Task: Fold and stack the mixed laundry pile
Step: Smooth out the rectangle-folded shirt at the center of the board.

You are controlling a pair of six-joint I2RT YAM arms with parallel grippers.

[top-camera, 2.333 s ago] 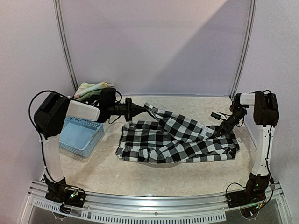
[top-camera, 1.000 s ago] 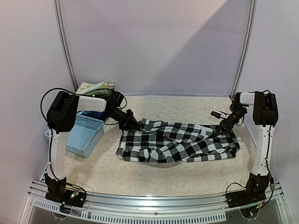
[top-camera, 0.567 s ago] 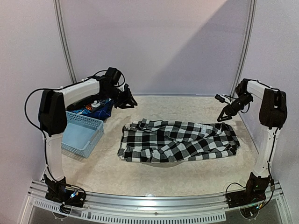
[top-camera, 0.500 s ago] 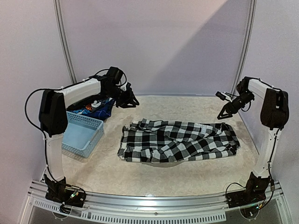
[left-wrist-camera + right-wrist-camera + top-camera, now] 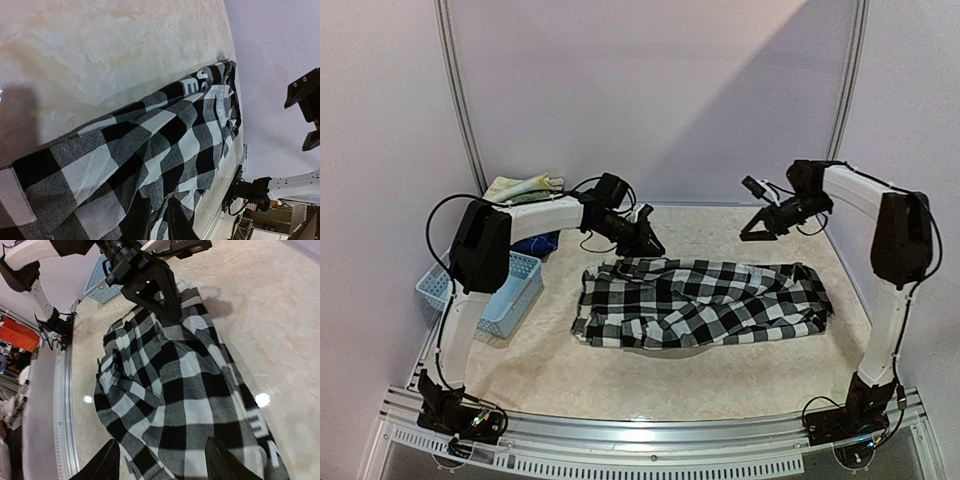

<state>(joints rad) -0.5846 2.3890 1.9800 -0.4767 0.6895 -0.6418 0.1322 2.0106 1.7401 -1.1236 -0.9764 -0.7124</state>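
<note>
1. grippers first: the left gripper point(image 5: 654, 246) has its fingers drawn almost together, only a slit between them and nothing in it; the right gripper point(image 5: 749, 233) hangs with its fingers spread wide and nothing between them.
2. at far left, a light blue perforated basket point(image 5: 523, 285) sits on the table point(image 5: 720, 385), partly hidden by the left arm's upright link.
3. just beyond the basket's far end, against the back wall, lies the rest of the laundry: a pale yellow-green floral cloth point(image 5: 517, 187) on top and a dark blue printed piece point(image 5: 539, 243) below it. whether they rest in the basket or behind it cannot be told.
4. the left arm stretches out from there toward the middle, its gripper pointing down at the far left edge of the black-and-white checked shirt point(image 5: 700, 300). the tips are a little above the cloth, not touching it.
5. the shirt lies flat and wrinkled in a wide band across the middle of the table, well apart from the basket and the other garments. the left wrist view shows white lettering on a dark strip at the shirt's far end.
6. at right, the right arm arches over from its base, its open gripper in the air above the shirt's far right part, clear of the cloth.
</note>
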